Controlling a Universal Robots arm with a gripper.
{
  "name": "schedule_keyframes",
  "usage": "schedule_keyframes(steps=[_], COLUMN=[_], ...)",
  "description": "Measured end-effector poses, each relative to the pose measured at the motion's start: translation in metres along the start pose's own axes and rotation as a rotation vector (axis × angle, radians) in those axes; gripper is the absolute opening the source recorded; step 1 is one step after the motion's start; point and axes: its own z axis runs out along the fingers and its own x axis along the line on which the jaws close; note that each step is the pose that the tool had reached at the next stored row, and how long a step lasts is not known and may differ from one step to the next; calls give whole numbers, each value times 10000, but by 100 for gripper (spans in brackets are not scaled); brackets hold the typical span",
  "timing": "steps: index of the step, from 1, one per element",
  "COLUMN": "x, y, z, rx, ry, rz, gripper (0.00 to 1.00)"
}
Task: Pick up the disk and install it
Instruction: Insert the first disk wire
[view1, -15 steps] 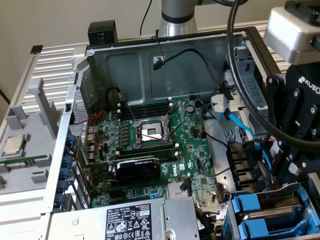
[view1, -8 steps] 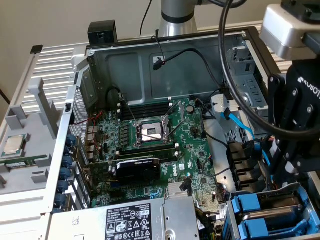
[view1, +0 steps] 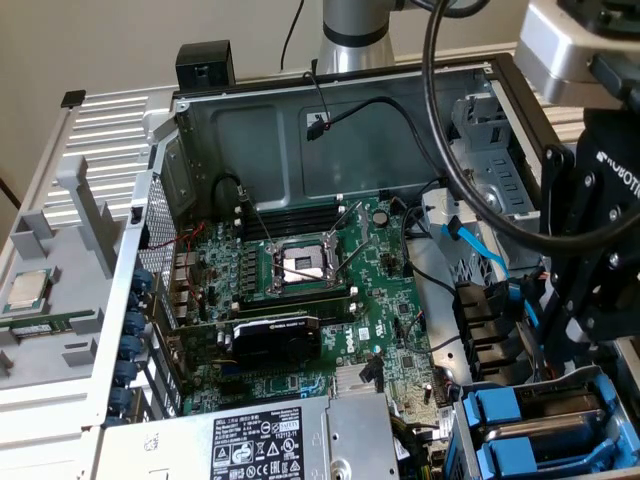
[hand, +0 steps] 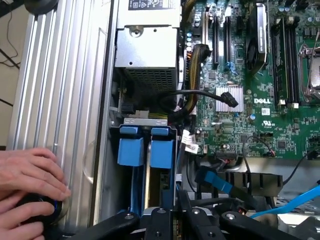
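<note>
1. Here, the claw (view1: 572, 345) hangs over the drive cage (view1: 590, 385) in the corner of the open computer case (view1: 160, 200), at the exterior view's lower right.
2. In the wrist view the claw's (hand: 175, 220) black fingers stand pressed close together. I cannot tell whether they pinch anything.
3. The disk (view1: 497, 408) stands on edge in the drive cage, its blue carrier end facing up. In the wrist view the disk (hand: 162, 147) lies just ahead of the claw.
4. A second blue carrier (view1: 505, 455) sits just beside it in the same cage, on the side away from the motherboard. The wrist view shows this second blue carrier (hand: 127, 145) too.
5. The silver power supply (view1: 290, 440) with its warning label lies next to the cage. The wrist view shows the power supply's (hand: 145, 50) perforated wall facing the carriers.
6. The green motherboard (view1: 390, 300) fills the case floor. Its processor socket (view1: 303, 265) is open, and a black graphics card (view1: 275, 340) stands nearer the power supply.
7. A blue cable (view1: 480, 245) runs along the cage side of the board.
8. A small square processor chip (view1: 28, 290) lies outside the case at the exterior view's left.
9. In the wrist view a person's hands (hand: 30, 185) rest on a ribbed silver panel (hand: 65, 90) beside the cage.
</note>
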Motion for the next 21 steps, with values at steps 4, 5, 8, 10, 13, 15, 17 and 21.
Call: schedule_keyframes(steps=[4,5,8,10,13,15,17,21], x=[-10,-13,-14,-15,-14,-14,-14,-6], y=[-24,-33,-43,-43,-44,-47,-57,-58], z=[-5,-6,-9,-8,-9,-10,-11,-10], rx=[-15,-20,-33,-34,-34,-34,-34,-34], ry=[230,236,218,216,217,217,215,210], rz=[123,165,296,302,301,301,300,301], gripper=[17,17,17,17,17,17,17,17])
